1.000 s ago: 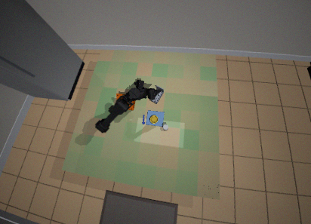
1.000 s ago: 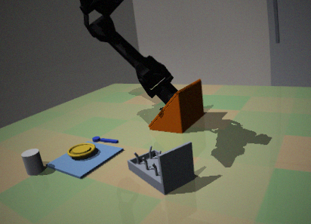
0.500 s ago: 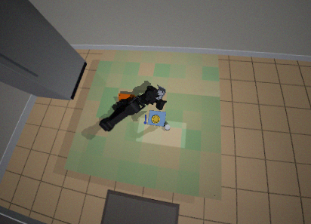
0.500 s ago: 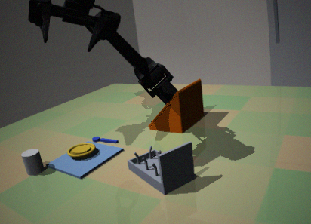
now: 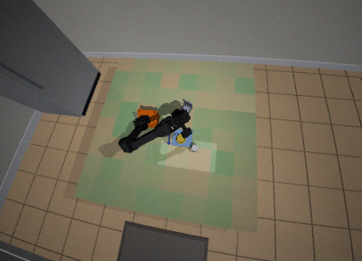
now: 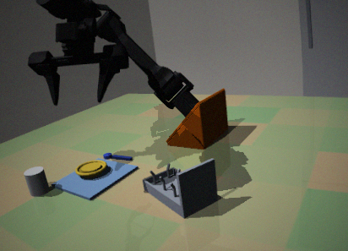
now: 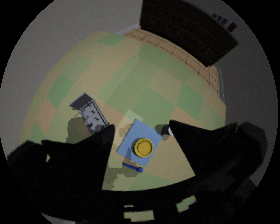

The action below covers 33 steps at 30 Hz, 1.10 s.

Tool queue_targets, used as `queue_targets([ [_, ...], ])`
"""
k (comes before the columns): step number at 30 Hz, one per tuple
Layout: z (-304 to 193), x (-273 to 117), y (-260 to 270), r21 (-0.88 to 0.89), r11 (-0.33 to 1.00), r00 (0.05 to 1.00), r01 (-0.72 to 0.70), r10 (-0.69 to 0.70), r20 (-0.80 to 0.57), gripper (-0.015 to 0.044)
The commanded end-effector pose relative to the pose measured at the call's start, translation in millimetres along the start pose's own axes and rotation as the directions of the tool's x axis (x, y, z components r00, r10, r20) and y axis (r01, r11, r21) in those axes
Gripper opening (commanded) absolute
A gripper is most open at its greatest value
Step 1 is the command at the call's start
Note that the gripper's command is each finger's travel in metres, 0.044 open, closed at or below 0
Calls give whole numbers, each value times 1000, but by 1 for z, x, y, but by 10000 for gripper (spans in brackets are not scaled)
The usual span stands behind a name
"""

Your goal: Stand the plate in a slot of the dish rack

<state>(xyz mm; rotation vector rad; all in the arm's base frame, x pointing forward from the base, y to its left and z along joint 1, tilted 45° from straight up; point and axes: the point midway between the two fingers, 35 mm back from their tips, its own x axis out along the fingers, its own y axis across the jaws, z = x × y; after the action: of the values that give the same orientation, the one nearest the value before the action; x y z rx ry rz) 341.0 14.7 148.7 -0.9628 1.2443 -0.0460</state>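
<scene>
The yellow plate (image 5: pixel 180 139) (image 6: pixel 91 169) (image 7: pixel 144 147) lies flat on a blue mat (image 5: pixel 189 143) (image 6: pixel 89 192) (image 7: pixel 131 136). The grey dish rack (image 5: pixel 187 105) (image 6: pixel 198 189) (image 7: pixel 93 116) stands apart from the mat, with small upright pegs and a tall panel at one end. It is to the right of the mat in the exterior view and to the upper left of it in the wrist view. My gripper (image 6: pixel 78 102) (image 7: pixel 142 125) is open and empty, fingers pointing down, high above the plate and mat. Part of the rack's near end is close behind the left finger in the wrist view.
A white cylinder (image 5: pixel 194 148) (image 6: pixel 36 181) stands by one corner of the mat, partly hidden by a finger in the wrist view. A blue spoon-like object (image 5: pixel 169 140) (image 6: pixel 121 157) (image 7: pixel 132 167) lies beside the mat. An orange wedge (image 5: pixel 151 113) (image 6: pixel 214 117) is at the arm's base.
</scene>
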Motion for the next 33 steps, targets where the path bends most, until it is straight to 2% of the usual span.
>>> queue_targets([
  [1, -18, 15, -3, 103, 995, 996, 5, 5, -89, 400],
  [10, -60, 39, -15, 324, 944, 962, 69, 22, -271, 400],
  [21, -113, 61, -24, 526, 820, 878, 226, 62, -474, 400],
  [33, -118, 72, -20, 545, 800, 865, 250, 69, -497, 400],
])
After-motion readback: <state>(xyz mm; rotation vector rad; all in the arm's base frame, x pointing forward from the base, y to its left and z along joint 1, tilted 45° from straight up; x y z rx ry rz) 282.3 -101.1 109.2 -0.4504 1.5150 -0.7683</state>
